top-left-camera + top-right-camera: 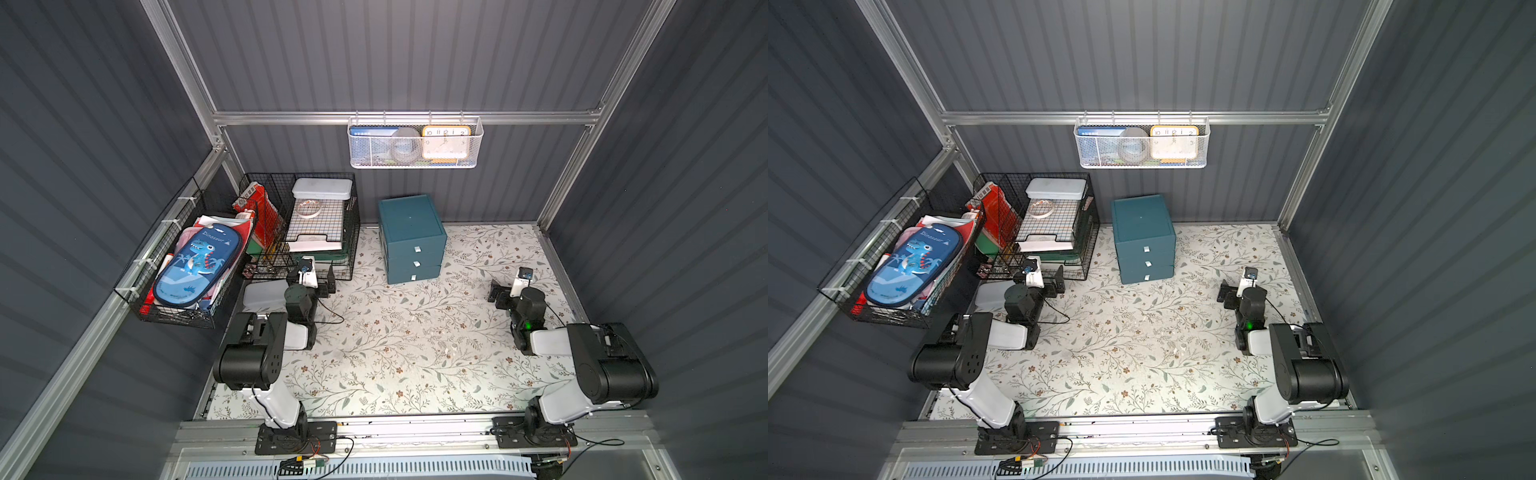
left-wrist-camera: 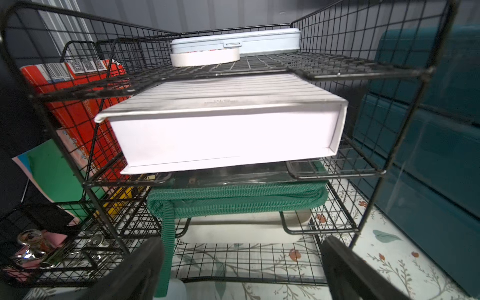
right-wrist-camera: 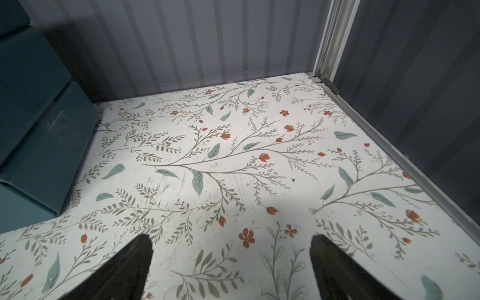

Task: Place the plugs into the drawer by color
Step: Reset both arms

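The drawer [image 1: 411, 237] [image 1: 1144, 237] is a dark teal cabinet standing at the back middle of the floral mat. Its three stacked drawers are pushed in, each with a white tab. The cabinet's side shows in the left wrist view [image 2: 428, 130] and in the right wrist view [image 3: 33, 130]. No plugs show in any view. My left gripper [image 1: 312, 277] [image 2: 242, 244] is open, low at the foot of the black wire rack, left of the cabinet. My right gripper [image 1: 503, 291] [image 3: 231, 239] is open over bare mat, right of the cabinet. Neither holds anything.
The black wire rack [image 1: 320, 224] holds a white box [image 2: 228, 135], a light blue tin [image 2: 233, 41], a tape roll and a green strap. A wire basket with a dinosaur pencil case [image 1: 195, 266] hangs on the left wall. A white mesh basket [image 1: 415, 143] hangs on the back wall.
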